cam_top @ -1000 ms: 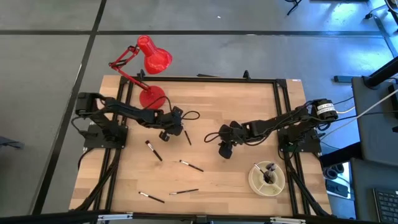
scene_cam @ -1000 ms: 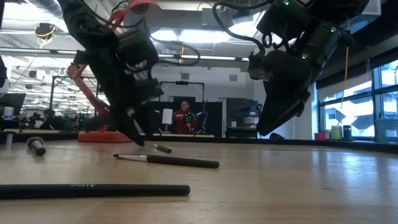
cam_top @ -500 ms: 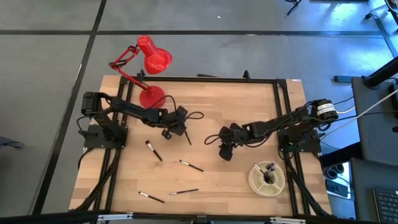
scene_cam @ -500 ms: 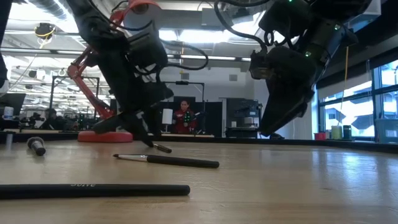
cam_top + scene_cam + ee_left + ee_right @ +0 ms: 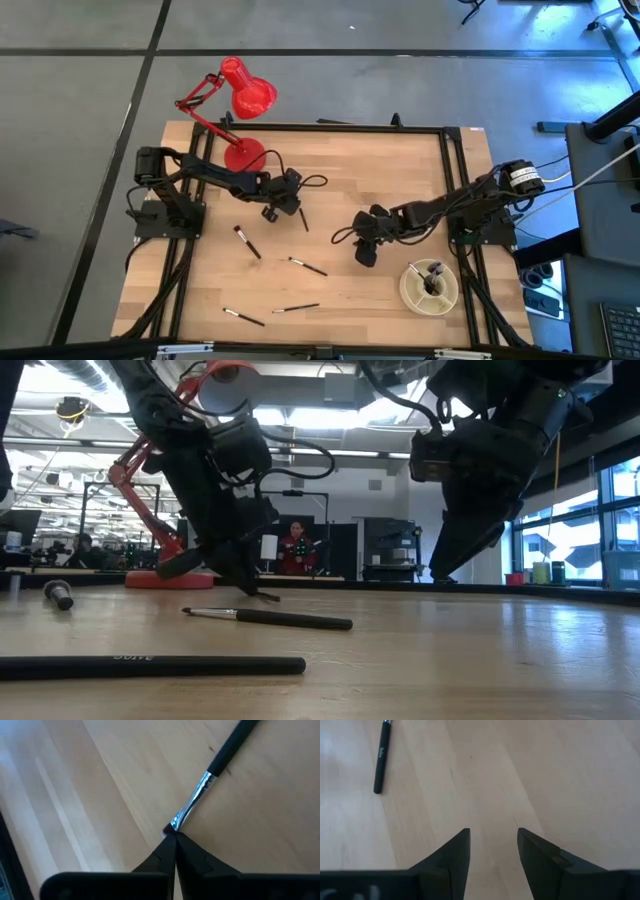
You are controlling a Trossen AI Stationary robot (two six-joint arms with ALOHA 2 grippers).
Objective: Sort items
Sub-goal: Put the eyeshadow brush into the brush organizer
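Several thin black-handled brushes lie flat on the wooden table (image 5: 400, 180): one (image 5: 247, 242) left of centre, one (image 5: 308, 267) in the middle, and two (image 5: 243, 318), (image 5: 296, 308) near the front edge. My left gripper (image 5: 173, 833) is down at the table near the lamp's base, shut on the tip end of another brush (image 5: 302, 219) with a silver ferrule. My right gripper (image 5: 492, 837) hovers open over bare wood right of centre (image 5: 366, 252), holding nothing. In the right wrist view a brush (image 5: 381, 757) lies ahead of it. My left gripper pinches the brush's tip end (image 5: 176, 824), just past the silver ferrule, between its two fingertips. The fingers slant down from the table's left side, at a clear angle to the brush. The black handle (image 5: 232, 745) runs away from the fingers and lies on the table.
A round cream divided dish (image 5: 430, 287) with a few brushes in it stands at the near right. A red desk lamp (image 5: 235, 95) stands at the far left corner, its base (image 5: 243, 157) just behind my left arm. A black frame runs around the table.
My left gripper has moved a little toward the table's right edge, onto the brush's tip end, and has shut on it. My right gripper has drifted slightly toward the near edge, still open.
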